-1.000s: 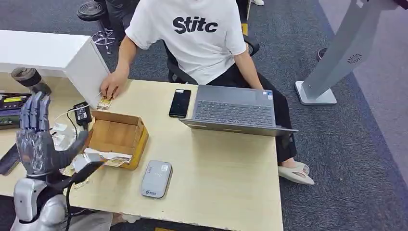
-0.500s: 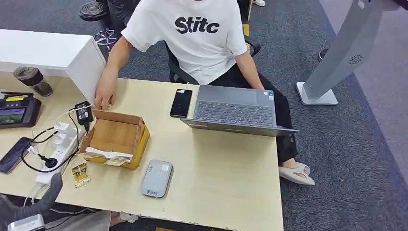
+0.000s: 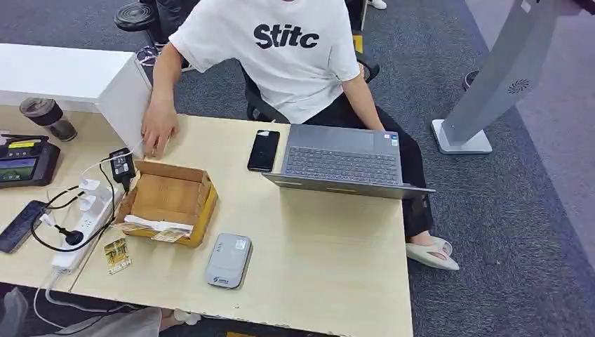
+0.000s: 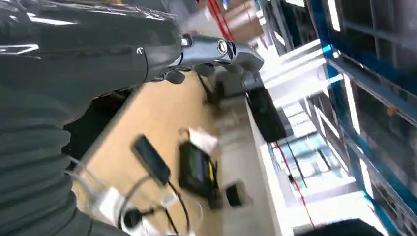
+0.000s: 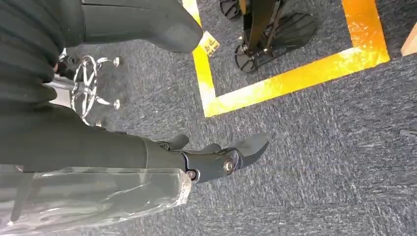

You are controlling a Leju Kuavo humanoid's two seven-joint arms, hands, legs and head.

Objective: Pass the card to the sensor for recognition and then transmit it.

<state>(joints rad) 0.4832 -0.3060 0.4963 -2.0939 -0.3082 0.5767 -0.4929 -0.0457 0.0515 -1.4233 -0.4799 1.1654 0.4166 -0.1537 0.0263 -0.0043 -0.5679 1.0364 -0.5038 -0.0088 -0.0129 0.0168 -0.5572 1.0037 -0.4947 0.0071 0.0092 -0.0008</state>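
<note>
Lying flat near the table's [image 3: 323, 274] front edge, the card [image 3: 116, 254] sits beside the power strip [image 3: 83, 232], the grey card reader [image 3: 229, 260] further right. My left hand [image 4: 147, 54] and right hand [image 5: 162, 152] hold nothing, fingers loosely extended.

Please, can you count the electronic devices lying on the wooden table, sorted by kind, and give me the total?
Laptop: 1
Phones: 2, one beside the laptop, one on a cable at the table's left edge
Grey card sensor: 1
Power strip: 1
Black terminal with a screen: 1
Black plug adapter: 1
Total: 7
</note>
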